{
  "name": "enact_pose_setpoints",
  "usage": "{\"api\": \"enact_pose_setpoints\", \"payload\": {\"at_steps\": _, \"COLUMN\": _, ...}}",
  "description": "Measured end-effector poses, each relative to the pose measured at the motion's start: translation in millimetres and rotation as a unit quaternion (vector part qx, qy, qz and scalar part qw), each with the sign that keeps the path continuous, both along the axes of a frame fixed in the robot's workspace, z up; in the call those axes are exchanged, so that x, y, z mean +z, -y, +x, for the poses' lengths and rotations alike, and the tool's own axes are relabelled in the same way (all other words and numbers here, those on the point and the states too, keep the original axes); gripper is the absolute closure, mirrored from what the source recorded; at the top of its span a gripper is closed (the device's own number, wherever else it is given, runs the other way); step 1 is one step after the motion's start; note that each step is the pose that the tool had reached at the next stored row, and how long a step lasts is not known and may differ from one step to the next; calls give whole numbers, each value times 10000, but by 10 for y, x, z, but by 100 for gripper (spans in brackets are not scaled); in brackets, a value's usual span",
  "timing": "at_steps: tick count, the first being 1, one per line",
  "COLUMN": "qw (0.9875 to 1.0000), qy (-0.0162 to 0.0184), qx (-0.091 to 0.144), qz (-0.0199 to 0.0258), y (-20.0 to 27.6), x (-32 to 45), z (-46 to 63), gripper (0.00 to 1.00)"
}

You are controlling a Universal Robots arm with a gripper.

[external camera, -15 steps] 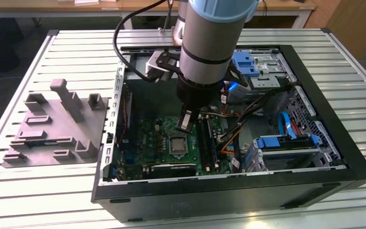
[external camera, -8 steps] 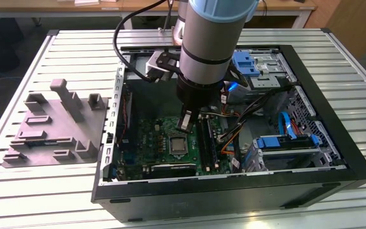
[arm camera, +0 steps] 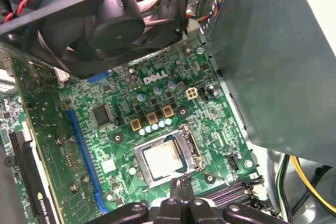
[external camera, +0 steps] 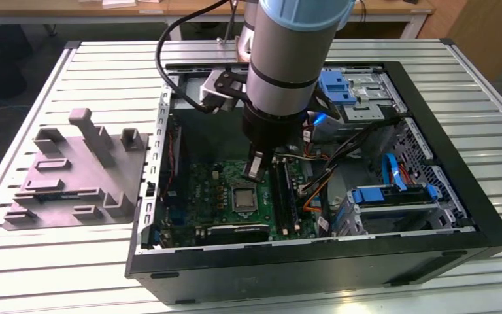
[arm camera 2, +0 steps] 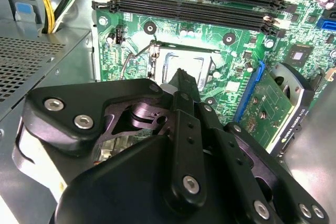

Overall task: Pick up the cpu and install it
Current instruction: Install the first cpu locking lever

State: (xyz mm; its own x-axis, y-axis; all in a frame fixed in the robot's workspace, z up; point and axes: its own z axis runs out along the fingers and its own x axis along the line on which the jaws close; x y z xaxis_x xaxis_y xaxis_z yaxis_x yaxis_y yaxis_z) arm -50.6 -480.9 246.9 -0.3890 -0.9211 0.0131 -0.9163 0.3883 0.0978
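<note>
The cpu [arm camera: 160, 161], a small square chip with a pale silvery top, lies flat inside the dark metal-framed socket [arm camera: 191, 148] of the green circuit board [arm camera: 126, 124]. In the exterior view it is the grey square [external camera: 245, 198] low in the open computer case. My gripper [arm camera: 181, 183] hangs just above the socket's edge, its two fingers pressed together with nothing between them. In the second wrist view the black fingertip [arm camera 2: 184, 80] covers part of the socket [arm camera 2: 157, 51]. The exterior view has the gripper [external camera: 255, 173] a little above the board.
A black fan [arm camera: 115, 19] and a grey metal box [arm camera: 278, 51] flank the board. Memory slots [arm camera 2: 194, 3], loose cables [external camera: 347, 147] and blue drive bays [external camera: 391, 193] crowd the case. A grey moulded holder [external camera: 68, 176] stands on the slatted table at the exterior view's left.
</note>
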Motion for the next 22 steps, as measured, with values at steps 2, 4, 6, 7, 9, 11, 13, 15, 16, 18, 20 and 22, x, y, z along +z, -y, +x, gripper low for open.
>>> {"api": "enact_pose_setpoints", "payload": {"at_steps": 2, "qw": 10000, "qy": 0, "qx": -1, "qz": -1, "y": 1, "x": -2, "z": 39, "gripper": 89}}
{"api": "enact_pose_setpoints", "payload": {"at_steps": 4, "qw": 10000, "qy": 0, "qx": -1, "qz": -1, "y": 1, "x": -2, "z": 41, "gripper": 89}}
{"api": "enact_pose_setpoints", "payload": {"at_steps": 6, "qw": 10000, "qy": 0, "qx": -1, "qz": -1, "y": 1, "x": -2, "z": 42, "gripper": 89}}
{"api": "enact_pose_setpoints", "payload": {"at_steps": 7, "qw": 10000, "qy": 0, "qx": -1, "qz": 0, "y": 0, "x": -2, "z": 43, "gripper": 89}}
{"api": "enact_pose_setpoints", "payload": {"at_steps": 9, "qw": 10000, "qy": 0, "qx": -1, "qz": 0, "y": -9, "x": -2, "z": 48, "gripper": 89}}
{"api": "enact_pose_setpoints", "payload": {"at_steps": 11, "qw": 10000, "qy": 0, "qx": -1, "qz": 0, "y": -25, "x": -2, "z": 55, "gripper": 89}}
{"api": "enact_pose_setpoints", "payload": {"at_steps": 13, "qw": 10000, "qy": 0, "qx": -1, "qz": -1, "y": -46, "x": -2, "z": 63, "gripper": 89}}
{"api": "enact_pose_setpoints", "payload": {"at_steps": 15, "qw": 10000, "qy": 0, "qx": -1, "qz": -1, "y": -64, "x": -2, "z": 74, "gripper": 89}}
{"api": "enact_pose_setpoints", "payload": {"at_steps": 16, "qw": 10000, "qy": 0, "qx": 0, "qz": -1, "y": -72, "x": -2, "z": 81, "gripper": 89}}
{"api": "enact_pose_setpoints", "payload": {"at_steps": 18, "qw": 10000, "qy": 0, "qx": -1, "qz": -1, "y": -78, "x": -2, "z": 96, "gripper": 89}}
{"api": "enact_pose_setpoints", "payload": {"at_steps": 20, "qw": 10000, "qy": 0, "qx": -1, "qz": 0, "y": -78, "x": -2, "z": 107, "gripper": 89}}
{"api": "enact_pose_setpoints", "payload": {"at_steps": 22, "qw": 10000, "qy": 0, "qx": -1, "qz": -1, "y": -79, "x": -2, "z": 114, "gripper": 89}}
